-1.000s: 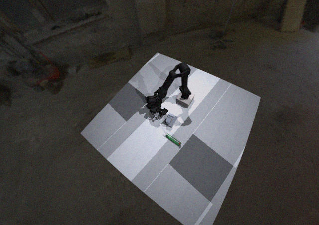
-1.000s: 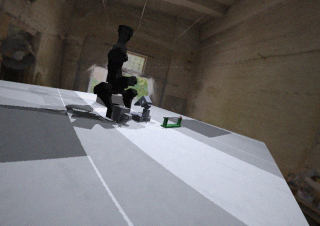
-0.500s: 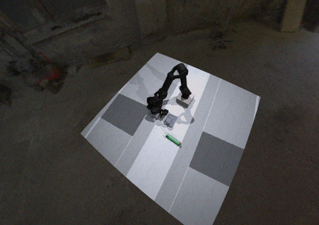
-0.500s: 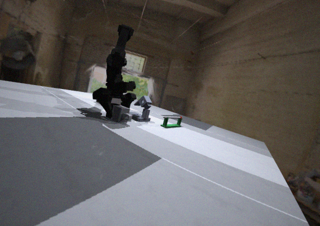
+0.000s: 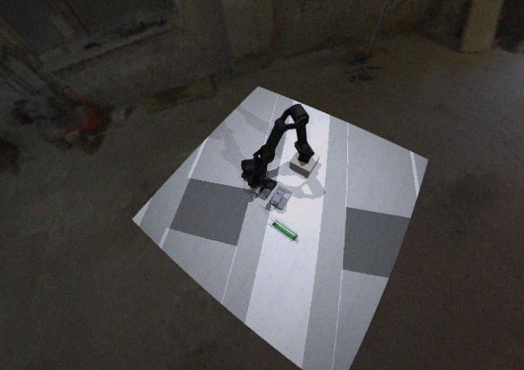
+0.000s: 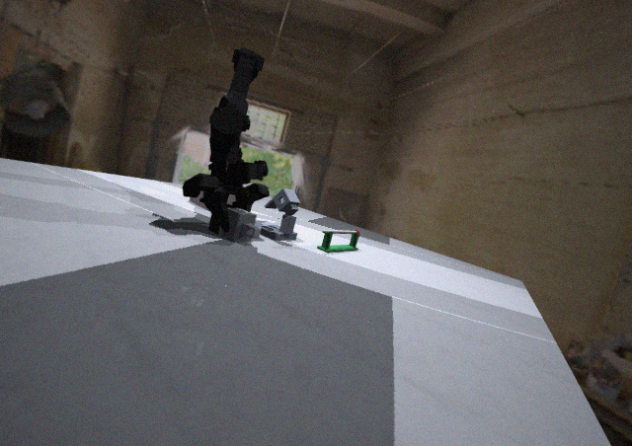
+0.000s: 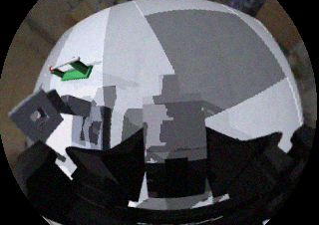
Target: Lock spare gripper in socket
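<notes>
The mount [image 5: 281, 197] [image 6: 287, 227] stands upright with its tilted square socket head [image 6: 286, 199] [image 7: 47, 106] on top. The socket's hole shows open in the wrist view, with no pin through it. The lock pin [image 6: 341, 232] [image 7: 65, 64], a pale rod with a red end, lies across the top of the green stand [image 5: 284, 232] [image 6: 338, 249] [image 7: 77, 74]. My gripper [image 6: 232, 219] [image 7: 170, 125] is shut on the spare gripper [image 6: 243, 225] [image 7: 181, 117], a grey blocky piece, beside the mount and low at table level. The fingers hide part of its sides.
The arm's pale base block [image 5: 304, 167] stands behind the mount in the top view. The mount is close beside one finger, on the left in the wrist view. The green stand is beyond the mount. The table [image 5: 287, 282] has grey patches and stripes.
</notes>
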`<state>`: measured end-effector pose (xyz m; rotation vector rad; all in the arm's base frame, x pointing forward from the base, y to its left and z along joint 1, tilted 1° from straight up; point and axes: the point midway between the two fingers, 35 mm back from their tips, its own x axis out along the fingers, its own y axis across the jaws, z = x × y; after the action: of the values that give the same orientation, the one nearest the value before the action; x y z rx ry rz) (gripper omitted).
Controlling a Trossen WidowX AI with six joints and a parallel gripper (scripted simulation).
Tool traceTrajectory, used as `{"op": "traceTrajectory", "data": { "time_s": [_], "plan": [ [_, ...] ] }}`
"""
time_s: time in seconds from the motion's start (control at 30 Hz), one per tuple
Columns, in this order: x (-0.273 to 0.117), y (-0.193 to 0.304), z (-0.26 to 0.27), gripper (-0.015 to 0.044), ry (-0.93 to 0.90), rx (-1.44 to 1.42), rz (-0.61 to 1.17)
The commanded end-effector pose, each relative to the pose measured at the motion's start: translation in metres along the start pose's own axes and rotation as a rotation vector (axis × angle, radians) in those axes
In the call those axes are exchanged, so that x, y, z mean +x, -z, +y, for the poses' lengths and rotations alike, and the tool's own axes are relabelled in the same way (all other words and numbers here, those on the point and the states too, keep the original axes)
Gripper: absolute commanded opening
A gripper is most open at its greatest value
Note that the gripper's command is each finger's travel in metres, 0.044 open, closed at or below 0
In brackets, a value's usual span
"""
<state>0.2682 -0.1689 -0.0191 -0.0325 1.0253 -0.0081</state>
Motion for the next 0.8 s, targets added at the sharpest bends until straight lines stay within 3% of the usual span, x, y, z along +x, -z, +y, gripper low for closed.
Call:
{"op": "traceTrajectory", "data": {
  "time_s": [0.0, 0.1, 0.77],
  "plan": [
    [-0.001, -0.002, 0.0, 0.0078, -0.002, -0.003, -0.002],
    [-0.007, -0.007, -0.002, 0.0, -0.002, -0.003, -0.002],
    [-0.088, -0.055, -0.003, 0.0, -0.001, -0.003, -0.003]
  ]
}}
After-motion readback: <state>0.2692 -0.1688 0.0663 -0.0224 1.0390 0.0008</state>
